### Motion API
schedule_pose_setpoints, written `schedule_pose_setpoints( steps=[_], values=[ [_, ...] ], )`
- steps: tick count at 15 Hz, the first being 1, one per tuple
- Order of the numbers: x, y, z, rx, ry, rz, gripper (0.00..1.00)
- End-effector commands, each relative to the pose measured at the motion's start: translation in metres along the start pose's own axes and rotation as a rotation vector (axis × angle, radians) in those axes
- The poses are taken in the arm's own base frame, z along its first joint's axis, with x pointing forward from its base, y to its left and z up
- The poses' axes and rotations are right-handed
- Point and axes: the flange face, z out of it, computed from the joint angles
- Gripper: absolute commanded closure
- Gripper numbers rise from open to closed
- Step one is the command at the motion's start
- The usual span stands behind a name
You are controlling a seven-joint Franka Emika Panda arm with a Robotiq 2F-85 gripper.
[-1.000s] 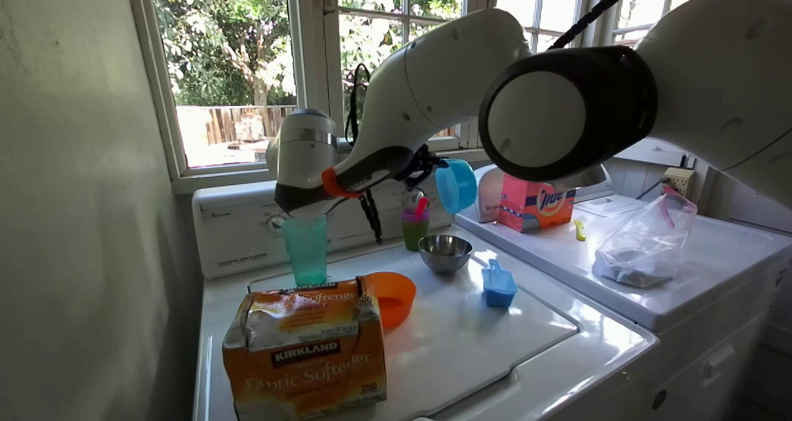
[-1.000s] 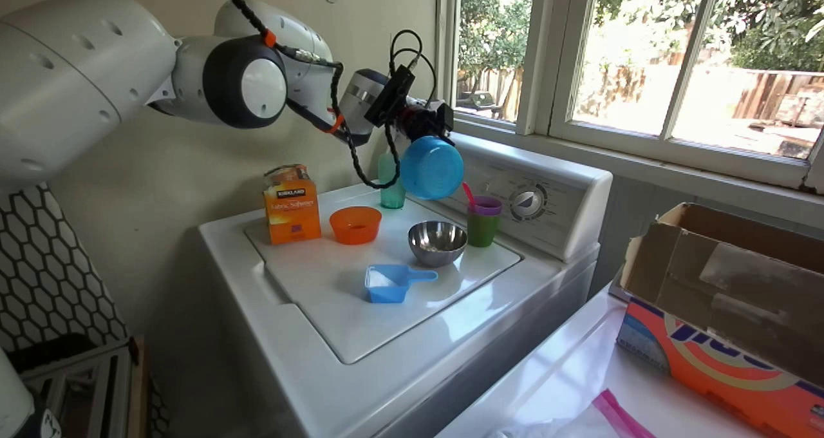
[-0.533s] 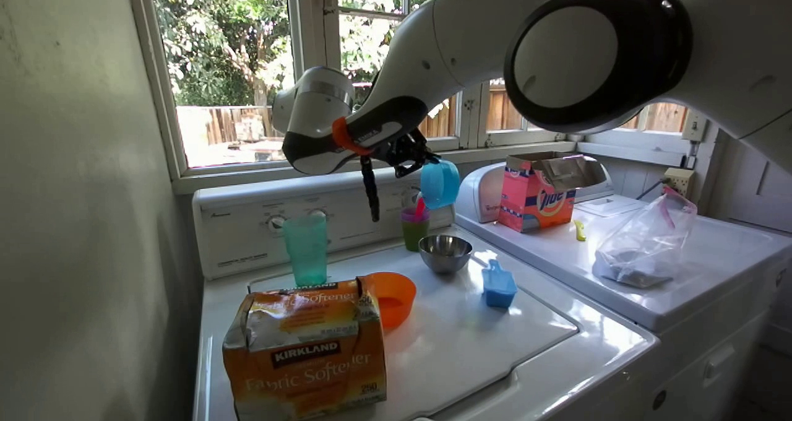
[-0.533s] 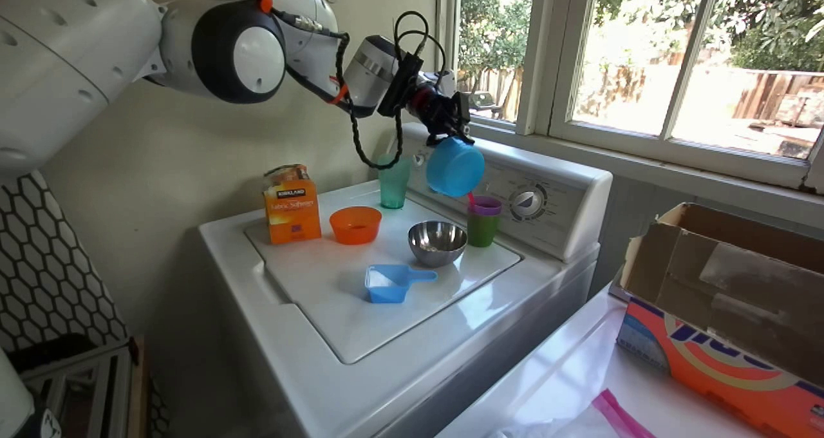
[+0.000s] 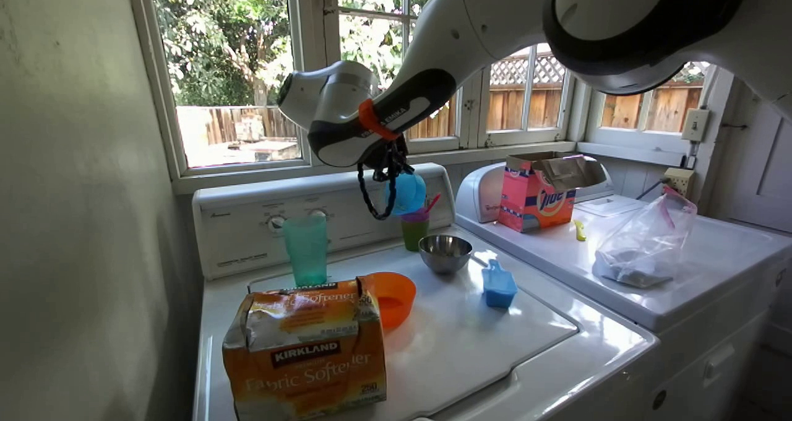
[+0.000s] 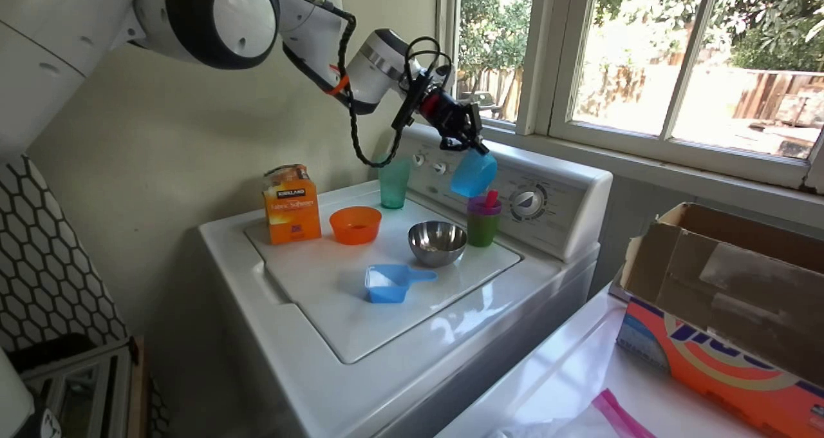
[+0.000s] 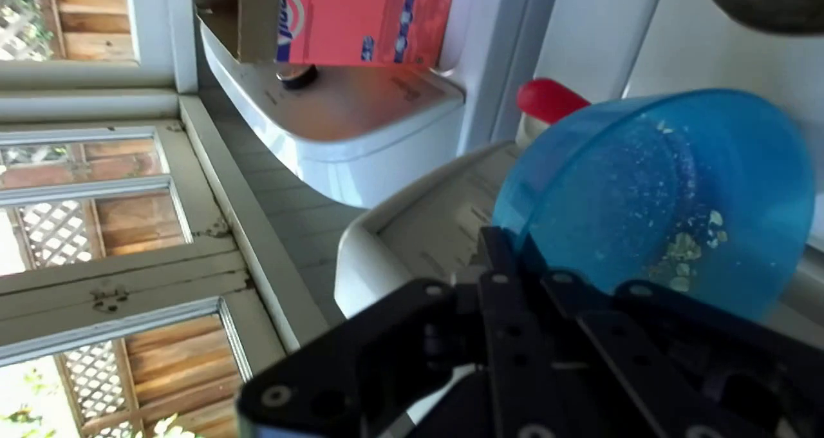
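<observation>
My gripper (image 7: 515,241) is shut on the rim of a translucent blue bowl (image 7: 644,199). In the wrist view the bowl is tilted, with flakes and crumbs inside. In both exterior views the gripper (image 5: 396,170) (image 6: 477,147) holds the bowl (image 5: 406,193) (image 6: 475,174) in the air near the washer's control panel. The bowl is just above a green cup (image 5: 416,238) (image 6: 481,230) with a purple cup (image 5: 414,217) (image 6: 479,206) nested in it. A pink-red handle (image 5: 435,202) (image 6: 491,198) stands out of the purple cup. Whether the bowl touches it is unclear.
On the washer (image 6: 309,354) stand a metal bowl (image 5: 445,254) (image 6: 438,245), a blue scoop (image 5: 499,288) (image 6: 387,286), an orange bowl (image 6: 355,227), a teal cup (image 5: 306,251) and a fabric softener box (image 5: 309,371). A Tide box (image 5: 535,201) and plastic bag (image 5: 643,247) are alongside.
The arm has carried the blue bowl toward the control panel, over the nested cups, and its tilt has changed. The pink-red handle now leans a different way. The other objects stay put.
</observation>
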Motion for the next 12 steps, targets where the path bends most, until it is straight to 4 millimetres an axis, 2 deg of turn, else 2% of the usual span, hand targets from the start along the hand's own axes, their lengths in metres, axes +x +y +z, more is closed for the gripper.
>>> schedule_pose_setpoints(
  steps=[1, 4, 8, 12],
  values=[
    [-0.018, -0.006, -0.007, 0.098, 0.172, 0.033, 0.99],
    [-0.026, -0.007, -0.008, 0.184, 0.325, 0.052, 0.99],
    [-0.038, -0.010, 0.000, 0.344, 0.503, 0.056, 0.99],
    [-0.063, -0.011, 0.031, 0.530, 0.612, 0.006, 0.99]
  ],
)
